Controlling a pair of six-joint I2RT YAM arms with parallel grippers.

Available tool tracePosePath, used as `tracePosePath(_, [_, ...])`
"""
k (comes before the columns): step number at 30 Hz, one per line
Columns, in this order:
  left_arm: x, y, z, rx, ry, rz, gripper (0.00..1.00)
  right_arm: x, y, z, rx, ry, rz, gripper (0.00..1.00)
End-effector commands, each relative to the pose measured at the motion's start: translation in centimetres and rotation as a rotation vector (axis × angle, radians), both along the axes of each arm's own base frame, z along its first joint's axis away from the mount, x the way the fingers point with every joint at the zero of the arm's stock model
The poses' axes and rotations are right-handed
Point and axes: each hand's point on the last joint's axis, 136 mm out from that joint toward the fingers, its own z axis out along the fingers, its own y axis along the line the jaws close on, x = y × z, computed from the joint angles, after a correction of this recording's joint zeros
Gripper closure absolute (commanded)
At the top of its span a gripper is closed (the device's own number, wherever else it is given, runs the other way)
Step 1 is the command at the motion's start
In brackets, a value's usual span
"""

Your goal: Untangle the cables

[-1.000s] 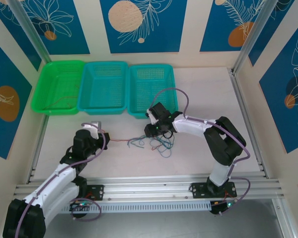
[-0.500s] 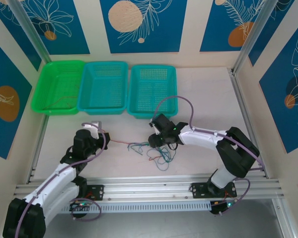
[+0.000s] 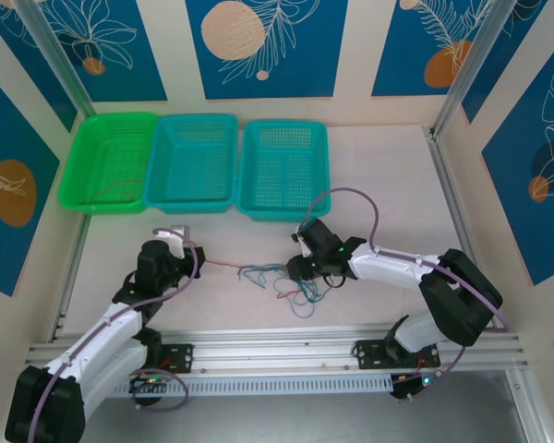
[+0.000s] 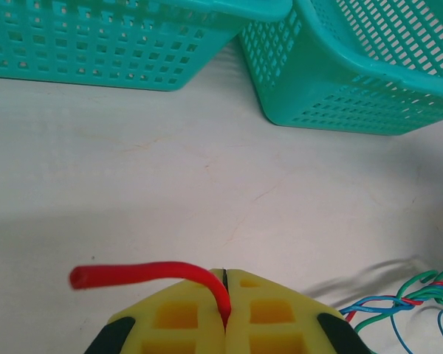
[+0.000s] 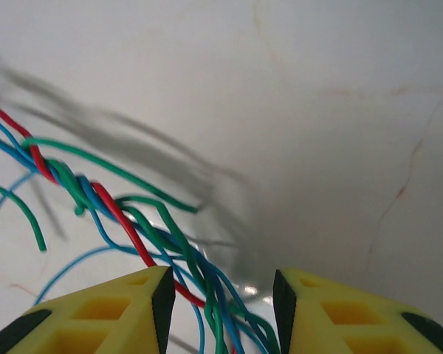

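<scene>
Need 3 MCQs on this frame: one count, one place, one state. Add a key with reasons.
1. How many baskets stand at the far edge?
A) two B) three C) four

2. Where is the tangle?
A) in the green basket B) in a teal basket C) on the table, at the right claw

3. The left claw is:
A) shut on the red cable B) wide open C) shut on a blue cable

Key:
1 B: the top view shows one green and two teal.
2 C: the top view shows it on the table, and the right wrist view shows the jaws open around it.
3 A: the left wrist view shows the red cable pinched in closed jaws.
</scene>
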Motion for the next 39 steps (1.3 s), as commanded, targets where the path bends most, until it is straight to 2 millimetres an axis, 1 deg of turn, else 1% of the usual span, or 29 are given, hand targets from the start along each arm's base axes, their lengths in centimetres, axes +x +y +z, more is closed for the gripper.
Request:
tracePosePath(1, [0.0,-0.4,0.5,-0.008,-0.025,-0.023,1.0,-0.1,-0.6,-0.7,0.002,0.05,-0.059,0.6])
tracePosePath(2, [0.0,-0.4,0.5,-0.008,-0.026,-0.024,1.0,0.1,-1.1,-1.1,-0.012,0.061,-0.083,0.61])
tracePosePath(4, [0.0,-0.4,0.6,-0.009,-0.028,-0.023,1.0,0.2,-1.3,-1.4,-0.015,0.068,-0.089,0.63])
tracePosePath(6, [0.0,-0.4,0.6,-0.008,-0.027,-0.023,1.0,0.0,-0.5,-1.4,0.004,0.076,-0.048,0.64])
tracePosePath(9, [0.0,-0.4,0.4,-0.009,-0.023,-0.023,1.0,-0.4,0.2,-2.0,-0.046,0.074,-0.002,0.64])
tracePosePath(13, [0.0,-0.4,0.4,-0.007,-0.022,-0.025,1.0,-0.5,0.9,-2.5,-0.064,0.082,0.011,0.63])
tracePosePath(16, [-0.1,-0.4,0.3,-0.004,-0.02,-0.027,1.0,-0.5,1.2,-2.2,-0.046,0.081,0.006,0.63])
tracePosePath(18, [-0.1,-0.4,0.2,-0.003,-0.02,-0.026,1.0,-0.7,1.6,-1.6,-0.012,0.078,0.025,0.62])
tracePosePath(20, [-0.1,-0.4,0.1,-0.004,-0.019,-0.024,1.0,-0.9,1.7,-1.5,-0.008,0.082,0.035,0.62])
tracePosePath(22, [0.0,-0.4,0.2,-0.006,-0.021,-0.022,1.0,-1.4,2.0,-1.7,-0.008,0.1,0.06,0.61])
tracePosePath(24, [0.0,-0.4,0.2,-0.007,-0.022,-0.021,1.0,-2.4,2.7,-1.9,0.016,0.135,0.104,0.59])
tracePosePath(27, [0.0,-0.5,0.1,-0.008,-0.02,-0.022,1.0,-3.3,3.8,-2.0,0.045,0.167,0.145,0.57])
tracePosePath(30, [0.0,-0.5,-0.1,-0.009,-0.015,-0.022,1.0,-3.2,3.5,-2.9,-0.002,0.179,0.129,0.57])
tracePosePath(32, [0.0,-0.4,-0.1,-0.008,-0.016,-0.02,1.0,-3.3,3.7,-3.2,-0.005,0.194,0.134,0.58])
tracePosePath(35, [-0.1,-0.4,-0.1,-0.006,-0.012,-0.019,1.0,-3.4,3.5,-3.8,-0.051,0.19,0.128,0.63])
tracePosePath(36, [-0.1,-0.3,-0.1,-0.005,-0.015,-0.017,1.0,-3.0,3.0,-4.1,-0.1,0.166,0.108,0.65])
tracePosePath(38, [-0.2,-0.2,-0.1,-0.004,-0.016,-0.01,1.0,-2.2,1.0,-4.6,-0.249,0.105,0.061,0.68])
tracePosePath(39, [-0.2,-0.1,-0.1,-0.003,-0.017,-0.005,1.0,-2.0,0.2,-4.9,-0.311,0.078,0.064,0.69])
